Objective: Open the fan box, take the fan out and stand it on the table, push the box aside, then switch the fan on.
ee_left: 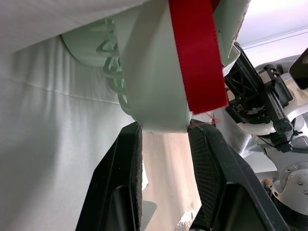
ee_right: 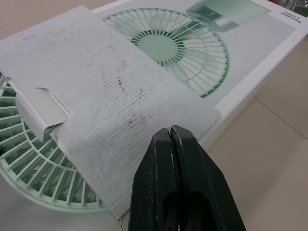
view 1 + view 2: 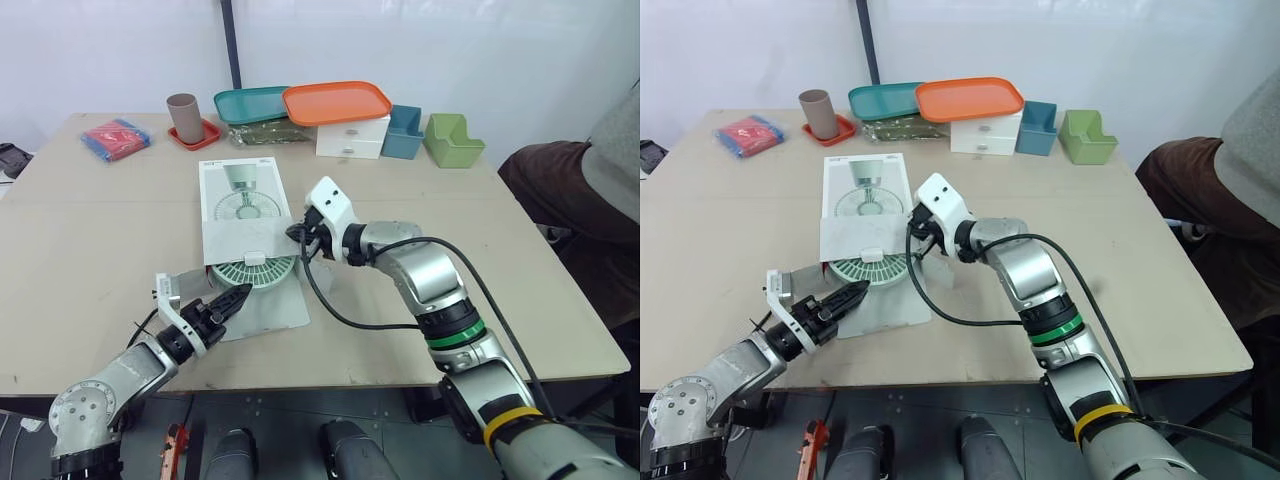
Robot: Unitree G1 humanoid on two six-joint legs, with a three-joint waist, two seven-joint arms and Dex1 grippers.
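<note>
Fan box: white cardboard fan box [image 3: 240,190], flat on the middle of the beige table [image 3: 100,200], near flap [image 3: 245,238] folded open
Fan: pale green round plastic fan [image 3: 255,272], partly out at the box's near end
Left gripper [image 3: 232,298]: fingers narrowly apart, at the fan's near-left rim
Right gripper [image 3: 298,234]: fingers pressed together, at the flap's right edge

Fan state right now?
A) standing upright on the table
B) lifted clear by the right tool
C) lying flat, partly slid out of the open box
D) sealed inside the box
C: the green fan lies flat on the table, poking out of the open end of the box beneath the flap.
</note>
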